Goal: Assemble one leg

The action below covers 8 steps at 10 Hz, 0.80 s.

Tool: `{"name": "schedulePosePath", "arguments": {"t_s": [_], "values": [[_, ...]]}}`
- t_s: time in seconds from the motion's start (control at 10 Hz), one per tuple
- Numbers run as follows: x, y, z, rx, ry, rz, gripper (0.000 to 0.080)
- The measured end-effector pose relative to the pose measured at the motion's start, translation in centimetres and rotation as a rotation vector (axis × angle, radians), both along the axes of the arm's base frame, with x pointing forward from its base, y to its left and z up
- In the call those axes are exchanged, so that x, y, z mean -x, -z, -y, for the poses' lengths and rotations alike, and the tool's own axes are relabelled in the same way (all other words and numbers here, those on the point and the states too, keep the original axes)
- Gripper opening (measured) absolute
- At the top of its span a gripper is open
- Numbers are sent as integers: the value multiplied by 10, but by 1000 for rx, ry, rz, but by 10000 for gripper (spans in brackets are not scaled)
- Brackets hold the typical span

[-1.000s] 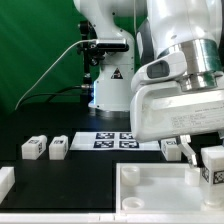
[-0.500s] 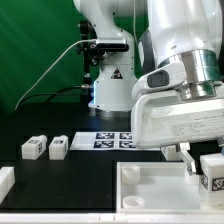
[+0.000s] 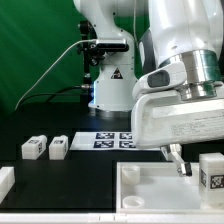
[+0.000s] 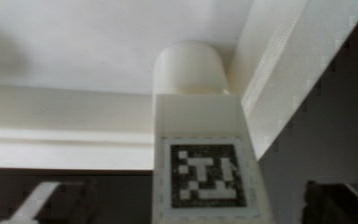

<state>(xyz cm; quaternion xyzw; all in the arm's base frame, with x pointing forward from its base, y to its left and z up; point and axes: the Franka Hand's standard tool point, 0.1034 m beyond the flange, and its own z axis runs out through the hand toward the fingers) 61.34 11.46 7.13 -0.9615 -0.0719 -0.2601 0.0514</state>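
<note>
The leg, a small white block with a black-and-white tag, stands upright at the exterior view's right edge, over the right end of the large white tray-like piece. My gripper is around it, with one dark finger standing clear of the leg's left side. In the wrist view the leg lies between the fingers, its rounded end against the tray's inner corner. Dark gaps show on both sides of it. The gripper is open.
Two more small white tagged legs lie on the black table at the exterior view's left. The marker board lies behind them in the middle. A white part sits at the left edge. The robot base stands behind.
The finger has moved left, away from the leg, so the jaws have opened. The leg sits slightly lower than before. The gripper body has shifted a little.
</note>
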Motion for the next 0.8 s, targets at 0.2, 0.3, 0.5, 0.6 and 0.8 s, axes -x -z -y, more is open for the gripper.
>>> {"name": "schedulePosePath", "arguments": {"t_s": [0.2,0.3,0.5,0.6,0.8], "values": [[0,0,0,0,0,0,643],[0,0,0,0,0,0,643],[0,0,0,0,0,0,649],[0,0,0,0,0,0,649],[0,0,0,0,0,0,649]]}}
